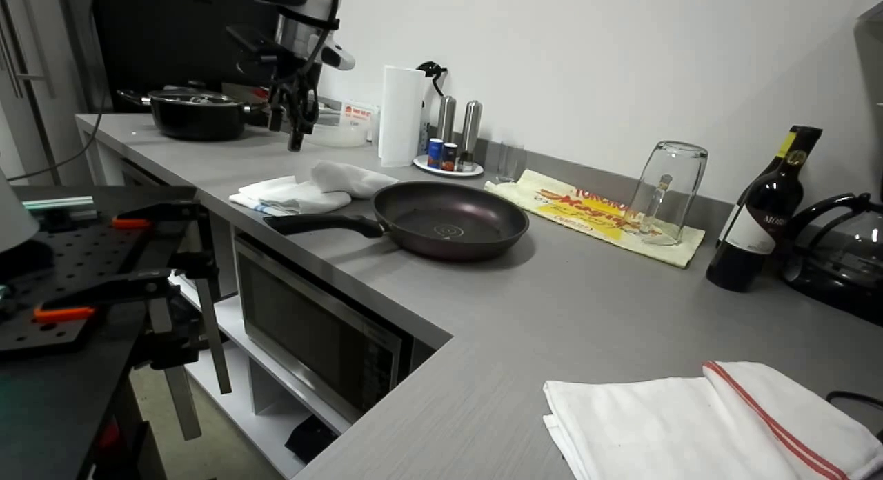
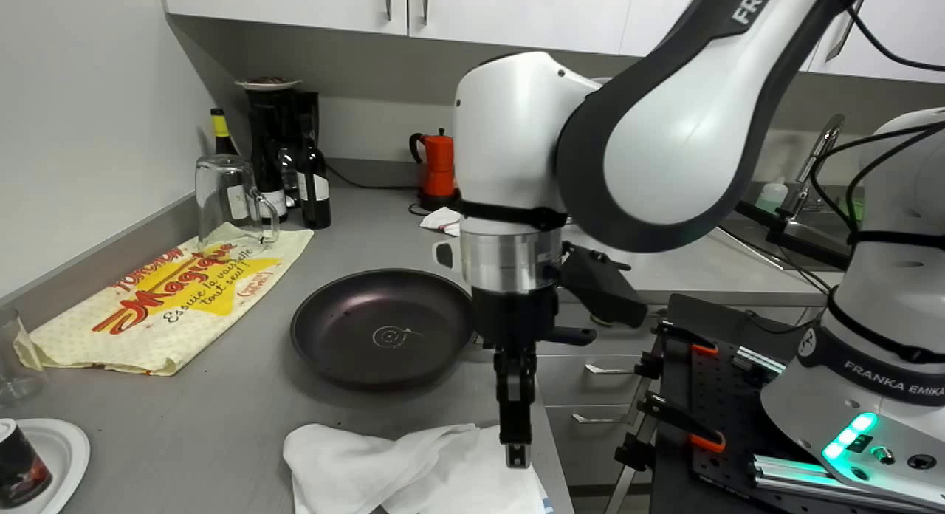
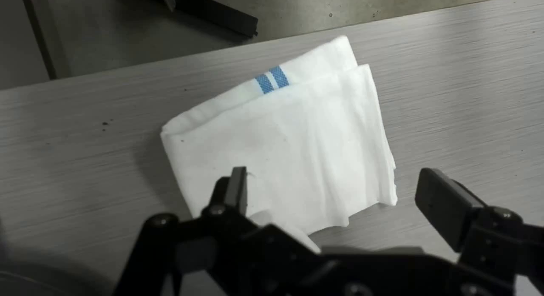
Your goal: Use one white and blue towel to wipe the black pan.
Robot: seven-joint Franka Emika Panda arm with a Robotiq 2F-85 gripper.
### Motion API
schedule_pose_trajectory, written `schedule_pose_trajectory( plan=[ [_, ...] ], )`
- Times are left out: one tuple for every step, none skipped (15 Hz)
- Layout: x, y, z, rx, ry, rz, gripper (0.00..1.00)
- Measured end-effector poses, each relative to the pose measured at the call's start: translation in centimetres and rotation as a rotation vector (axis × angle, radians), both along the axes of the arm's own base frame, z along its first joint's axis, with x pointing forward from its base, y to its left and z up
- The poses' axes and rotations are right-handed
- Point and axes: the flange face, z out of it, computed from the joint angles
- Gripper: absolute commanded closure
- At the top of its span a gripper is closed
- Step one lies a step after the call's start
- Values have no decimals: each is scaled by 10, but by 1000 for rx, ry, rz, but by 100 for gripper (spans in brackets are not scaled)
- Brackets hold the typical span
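The white towel with blue stripes (image 1: 296, 194) lies crumpled on the grey counter beside the pan's handle. It also shows in an exterior view (image 2: 413, 466) and in the wrist view (image 3: 306, 147), where its folded part and two blue stripes are visible. The black pan (image 1: 448, 221) stands upright on the counter, and it shows in an exterior view (image 2: 384, 333) with its handle mostly hidden behind the gripper. My gripper (image 1: 285, 134) points down above the counter near the towel (image 2: 517, 455). In the wrist view its fingers (image 3: 334, 181) are wide apart with nothing held between them.
A yellow printed cloth (image 1: 586, 207) with an upturned glass mug (image 1: 666, 190) lies by the wall. A paper roll (image 1: 401, 118) and a white plate with shakers (image 1: 431, 166) stand behind the towel. A red-striped towel (image 1: 655, 425), wine bottle (image 1: 759, 218) and black pot (image 1: 196, 114) are further off.
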Motion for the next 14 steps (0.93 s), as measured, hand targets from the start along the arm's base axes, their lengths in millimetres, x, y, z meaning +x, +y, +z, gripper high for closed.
schedule_pose_trajectory(
  plan=[
    [-5, -8, 11, -1, -24, -10, 0],
    [-9, -14, 24, -1, -52, -22, 0],
    [-11, -21, 38, -1, -85, -31, 0],
    [-12, -28, 54, 1, -123, -42, 0],
    [-12, -34, 69, 5, -157, -53, 0],
    [-13, -40, 84, 9, -183, -63, 0],
    [-14, -46, 98, 13, -199, -71, 0],
    [-18, -51, 111, 17, -204, -76, 0],
    [-22, -54, 125, 21, -205, -71, 0],
    [-28, -58, 139, 27, -205, -58, 0],
    [-35, -61, 154, 28, -209, -46, 0],
    [-42, -65, 167, 29, -213, -36, 0],
    [-46, -67, 176, 34, -226, -37, 0],
    [-47, -68, 177, 36, -231, -37, 0]
  ],
)
